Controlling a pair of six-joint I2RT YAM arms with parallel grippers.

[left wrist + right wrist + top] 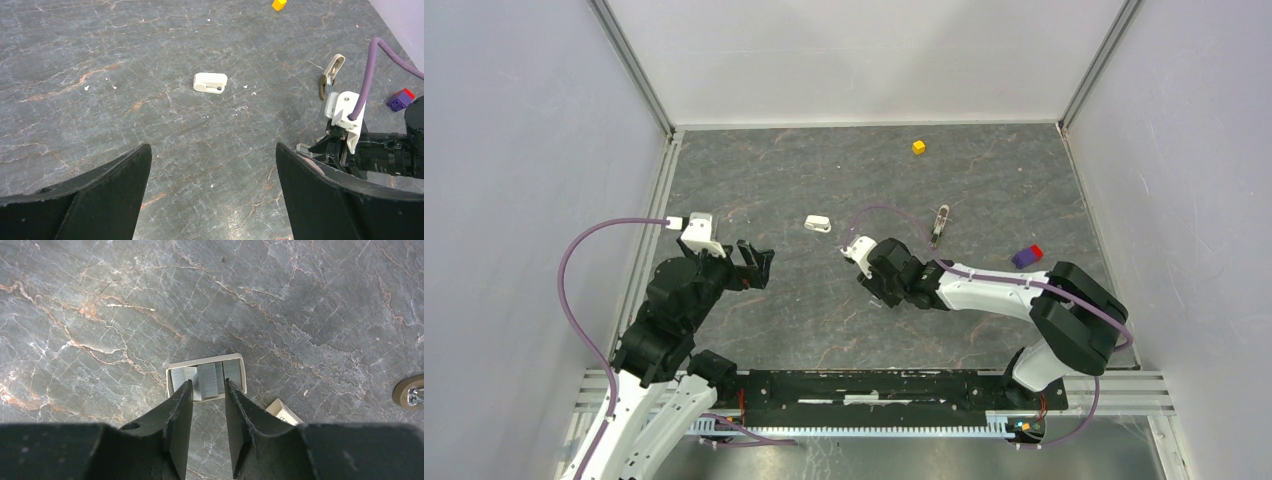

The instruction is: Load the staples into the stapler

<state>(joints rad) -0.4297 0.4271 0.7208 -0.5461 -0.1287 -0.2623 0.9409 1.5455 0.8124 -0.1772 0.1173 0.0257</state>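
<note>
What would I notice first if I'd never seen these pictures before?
Probably the right tool reaching down around the pale-rimmed staples, just right of centre. Then the bright yellow cube far at the back, and the little white stapler lying alone in the centre.

The staples (207,371) are lying on the surface (804,320) between the jaws of the right gripper (208,384), with a card (282,413) sitting just beside them. The stapler (941,225) is lying to their left, a little farther back. A small cube (918,147) is resting far back.

Pale grey walls (514,150) with aluminium corner posts (629,60) enclose a dark marbled tabletop (804,300) under even light.
</note>
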